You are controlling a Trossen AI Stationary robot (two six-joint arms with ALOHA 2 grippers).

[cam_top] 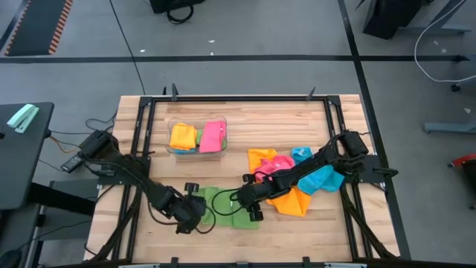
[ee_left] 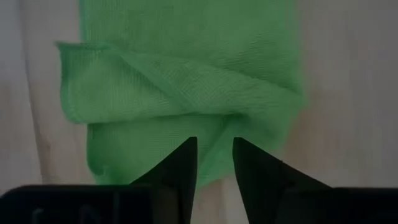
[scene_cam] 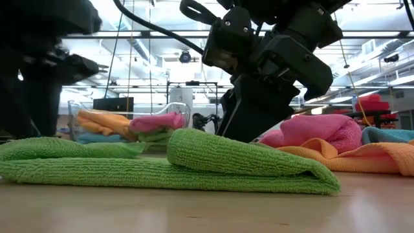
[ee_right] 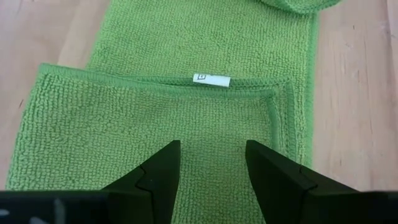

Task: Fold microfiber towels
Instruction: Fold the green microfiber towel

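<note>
on the wooden table (cam_top: 297, 238), both grippers hover part-open over the green towel (cam_top: 230, 208), holding nothing.

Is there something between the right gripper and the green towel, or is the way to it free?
Nothing visible blocks it. The right gripper hangs directly over the green towel with its fingers apart, and only bare cloth with a small white tag lies ahead.

From above, the right arm (cam_top: 297, 176) hides part of the pink towel (cam_top: 277, 165). The clear bin (cam_top: 172, 149) shows blue and green towels under its orange and pink ones. At nine o'clock, the low view blurs the left arm (scene_cam: 29, 71).
</note>
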